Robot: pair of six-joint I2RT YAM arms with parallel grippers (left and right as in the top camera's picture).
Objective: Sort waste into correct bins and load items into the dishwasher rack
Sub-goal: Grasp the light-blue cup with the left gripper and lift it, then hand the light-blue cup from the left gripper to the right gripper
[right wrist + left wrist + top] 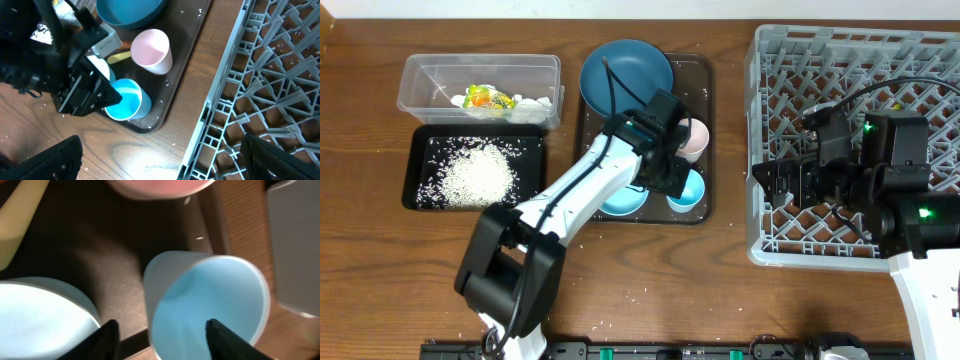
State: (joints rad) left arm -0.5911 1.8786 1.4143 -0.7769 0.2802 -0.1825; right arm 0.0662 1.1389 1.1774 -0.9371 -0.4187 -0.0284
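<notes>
Waste (pixel 475 172) looks binned, but your plate (pixel 635 62), bowl (pixel 618 204) and pink cup (pixel 695 137) sit left of the rack (pixel 820 45), left tool (pixel 164 337) spread round the light blue cup (pixel 210 300) there, right tool (pixel 165 157) spread, empty.

overhead: bright, even, sharp | left wrist: dim, small light blue cup (pixel 210 305) blurred, perhaps motion | right wrist: clear
</notes>
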